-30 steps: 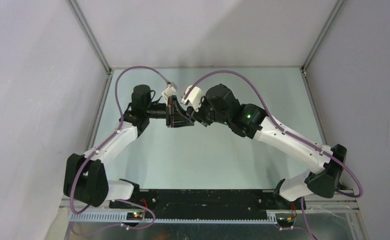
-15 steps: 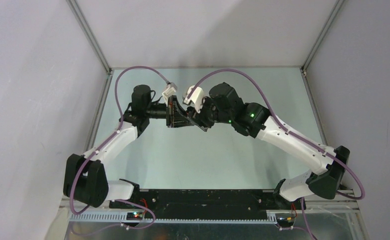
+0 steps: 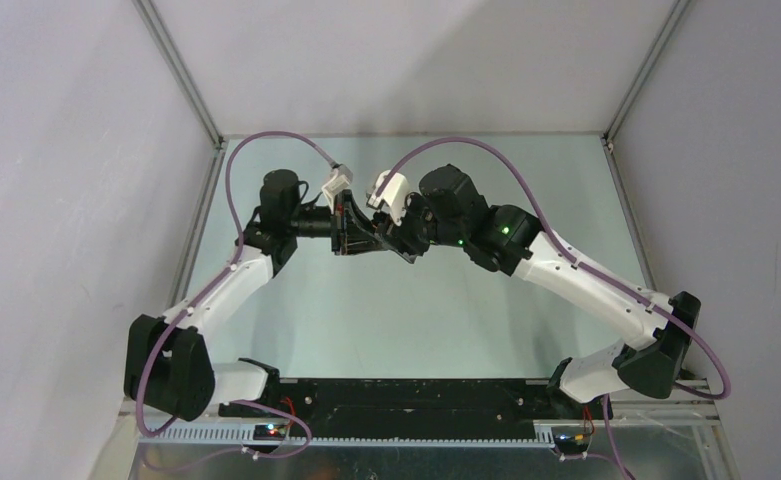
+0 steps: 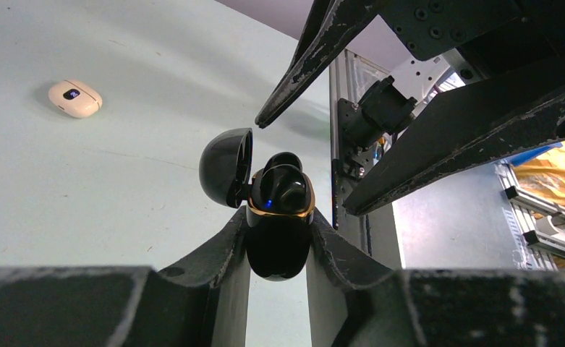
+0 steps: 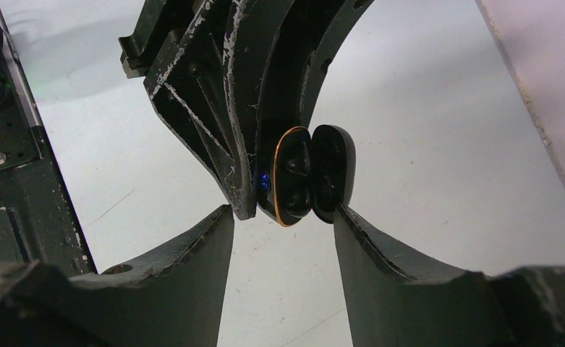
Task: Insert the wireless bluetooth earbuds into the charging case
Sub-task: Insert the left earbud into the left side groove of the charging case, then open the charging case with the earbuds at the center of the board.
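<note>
My left gripper (image 4: 279, 225) is shut on a black charging case (image 4: 279, 231) with a gold rim, held above the table. Its lid (image 4: 225, 168) hangs open to the left. A black earbud (image 4: 285, 186) sits in the case beside a blue light. A cream-white charging case (image 4: 74, 98) lies on the table far off. My right gripper (image 5: 283, 217) is open, with its fingertips on either side of the case (image 5: 288, 177) and lid (image 5: 335, 170); one fingertip (image 5: 346, 217) is at the lid's edge. In the top view both grippers meet at the table's middle back, left (image 3: 351, 228) and right (image 3: 398, 238).
The pale green table (image 3: 406, 310) is walled by grey panels at the back and sides. A metal rail with a black fitting (image 4: 370, 116) shows behind the case. Purple cables (image 3: 266, 140) arch over both arms.
My right gripper has opened wider and turned slightly at the case in the left gripper. In the last half second the left arm shifted slightly; the case stays gripped.
</note>
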Tool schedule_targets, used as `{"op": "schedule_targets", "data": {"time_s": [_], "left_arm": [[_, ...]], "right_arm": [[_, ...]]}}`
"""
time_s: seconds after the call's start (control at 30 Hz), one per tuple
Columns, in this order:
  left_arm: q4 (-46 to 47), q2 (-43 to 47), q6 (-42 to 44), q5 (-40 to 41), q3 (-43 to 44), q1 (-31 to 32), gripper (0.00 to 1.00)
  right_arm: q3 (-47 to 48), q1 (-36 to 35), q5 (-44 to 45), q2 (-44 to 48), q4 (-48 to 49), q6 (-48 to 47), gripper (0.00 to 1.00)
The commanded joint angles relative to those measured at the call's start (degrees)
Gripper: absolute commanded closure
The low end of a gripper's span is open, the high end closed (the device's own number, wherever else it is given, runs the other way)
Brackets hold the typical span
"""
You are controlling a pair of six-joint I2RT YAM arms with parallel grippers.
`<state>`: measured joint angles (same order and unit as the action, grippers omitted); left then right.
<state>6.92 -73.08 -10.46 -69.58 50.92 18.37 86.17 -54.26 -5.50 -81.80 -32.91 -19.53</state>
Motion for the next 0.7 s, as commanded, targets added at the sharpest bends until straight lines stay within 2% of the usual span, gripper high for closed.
{"op": "schedule_targets", "data": {"time_s": [0.0, 0.2, 0.37, 0.67], "left_arm": [[1.8, 2.2, 1.2, 0.1, 0.6, 0.4, 1.00], [2.0, 2.0, 1.4, 0.1, 0.4, 0.7, 1.00], [1.8, 2.3, 1.5, 0.1, 0.4, 0.7, 1.00], [-0.4, 2.4, 4.5, -0.2, 0.7, 1.1, 1.00]], "right_arm": [[1.5, 0.0, -0.4, 1.5, 0.4, 0.3, 0.42], [1.6, 0.2, -0.7, 1.7, 0.4, 0.4, 0.42], [2.5, 1.3, -6.2, 2.0, -0.8, 1.8, 0.37], [3.5, 3.9, -9.9, 4.9, -2.0, 2.4, 0.33]]}}
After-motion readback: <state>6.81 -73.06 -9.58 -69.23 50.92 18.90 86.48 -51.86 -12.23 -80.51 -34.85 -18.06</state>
